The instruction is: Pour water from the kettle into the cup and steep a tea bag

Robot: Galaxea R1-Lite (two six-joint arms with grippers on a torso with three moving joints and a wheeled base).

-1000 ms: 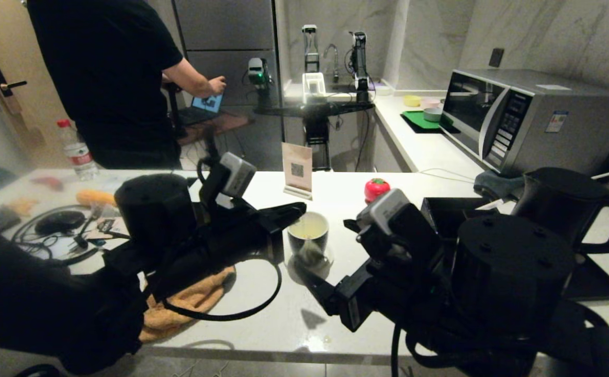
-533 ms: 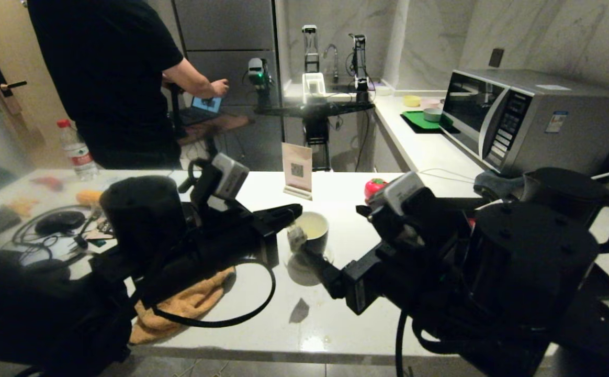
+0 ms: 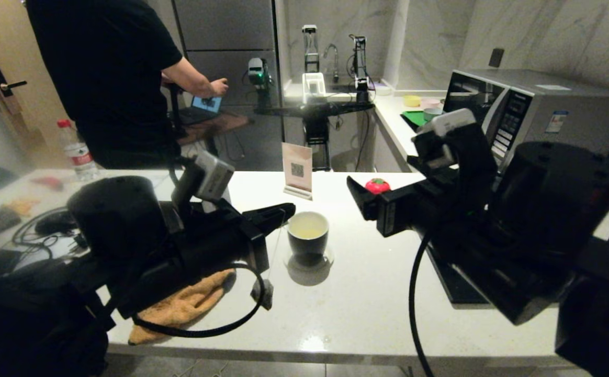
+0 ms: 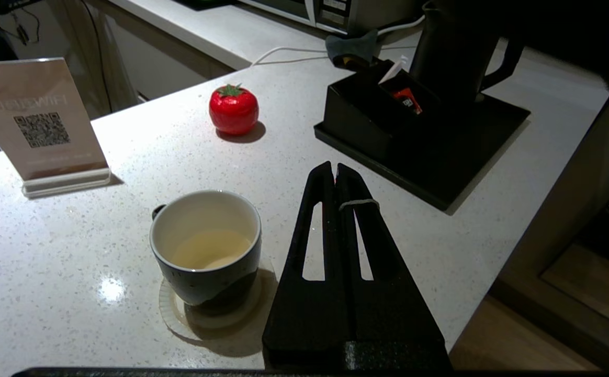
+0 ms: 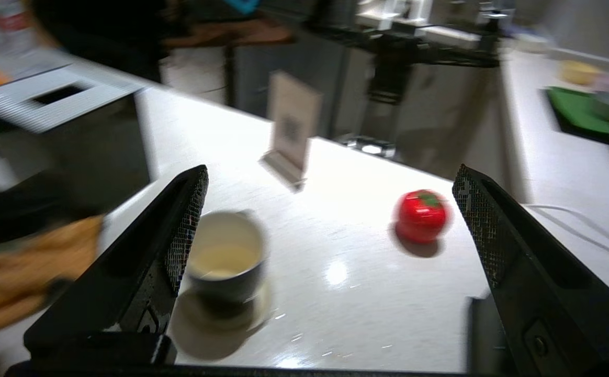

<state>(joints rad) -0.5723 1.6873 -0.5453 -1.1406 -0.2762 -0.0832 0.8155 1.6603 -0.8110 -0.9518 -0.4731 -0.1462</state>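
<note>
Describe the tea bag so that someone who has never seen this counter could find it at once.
Start at the white counter and find the black cup of pale liquid near its middle. Just left of the cup the left gripper is shut on a thin string; the tea bag hangs at its end, outside the cup, beside the orange cloth. It is a small dark-grey pyramid, the only thing dangling.

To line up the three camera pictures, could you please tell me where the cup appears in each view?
Head view: the cup stands mid-counter, just beyond the left gripper.
Left wrist view: the cup sits beside the shut fingers.
Right wrist view: the cup shows by one open finger.
Shared landmark: the red tomato-shaped object.
</note>
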